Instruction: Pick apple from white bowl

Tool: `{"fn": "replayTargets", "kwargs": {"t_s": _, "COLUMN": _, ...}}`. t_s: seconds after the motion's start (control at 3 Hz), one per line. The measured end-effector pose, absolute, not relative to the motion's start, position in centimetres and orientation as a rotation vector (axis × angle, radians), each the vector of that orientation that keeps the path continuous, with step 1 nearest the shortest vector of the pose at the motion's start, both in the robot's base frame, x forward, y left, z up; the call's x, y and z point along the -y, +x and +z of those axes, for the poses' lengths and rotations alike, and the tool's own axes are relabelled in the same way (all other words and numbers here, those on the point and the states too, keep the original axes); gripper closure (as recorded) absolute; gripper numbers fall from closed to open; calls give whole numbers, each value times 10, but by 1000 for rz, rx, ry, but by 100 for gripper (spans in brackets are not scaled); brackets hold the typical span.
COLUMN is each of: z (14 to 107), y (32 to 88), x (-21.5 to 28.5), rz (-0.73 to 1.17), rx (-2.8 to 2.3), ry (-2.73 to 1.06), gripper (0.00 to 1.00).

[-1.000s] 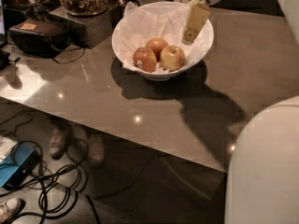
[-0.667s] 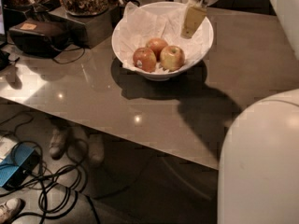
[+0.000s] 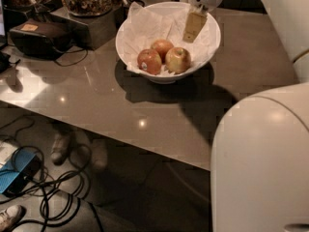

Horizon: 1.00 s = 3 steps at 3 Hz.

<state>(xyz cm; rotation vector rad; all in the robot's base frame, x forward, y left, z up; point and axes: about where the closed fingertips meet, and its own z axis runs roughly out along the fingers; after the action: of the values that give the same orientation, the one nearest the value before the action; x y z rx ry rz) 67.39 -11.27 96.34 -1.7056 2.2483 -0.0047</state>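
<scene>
Hovering gripper [image 3: 193,29] over bowl [image 3: 165,77]; orange-red apple [image 3: 162,47] touches apple [image 3: 178,60].

Dim warm overhead light. My gripper [image 3: 193,31] hangs over the white bowl [image 3: 166,78]. Heavy shadow beside the bowl, glare spots on the table [image 3: 96,108].
</scene>
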Motion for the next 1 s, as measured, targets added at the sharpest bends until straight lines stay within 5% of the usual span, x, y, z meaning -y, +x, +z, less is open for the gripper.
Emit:
{"fn": "replayTargets", "kwargs": {"t_s": 0.67, "z": 944, "y": 681, "x": 109, "rz": 40, "rx": -2272, "ry": -1719, "gripper": 38}}
{"fn": "replayTargets", "kwargs": {"t_s": 1.0, "z": 937, "y": 684, "x": 108, "rz": 55, "rx": -2286, "ry": -1716, "gripper": 39}}
